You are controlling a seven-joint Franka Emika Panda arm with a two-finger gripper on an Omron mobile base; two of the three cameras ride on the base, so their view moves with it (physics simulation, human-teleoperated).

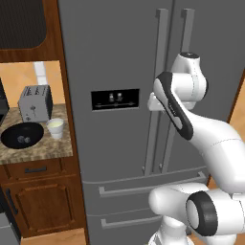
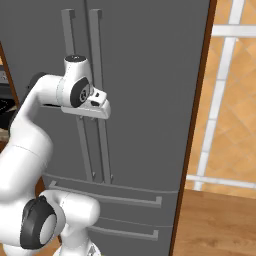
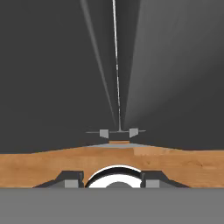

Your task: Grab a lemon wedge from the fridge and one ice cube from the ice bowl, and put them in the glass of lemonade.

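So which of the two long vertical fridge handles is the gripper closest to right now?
The left-door handle: the gripper sits right in front of it, while the right-door handle stands just beyond, nearer the wooden side panel.

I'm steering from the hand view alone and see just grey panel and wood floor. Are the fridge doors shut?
Observer: Yes, the fridge has both doors shut in the base views.
Operator: Where is the hand against it?
Observer: The gripper is in front of the two long handles, about level with the dispenser panel, and points down.
Operator: And the drink?
Observer: The glass of lemonade stands on the counter left of the fridge, beside the ice bowl.
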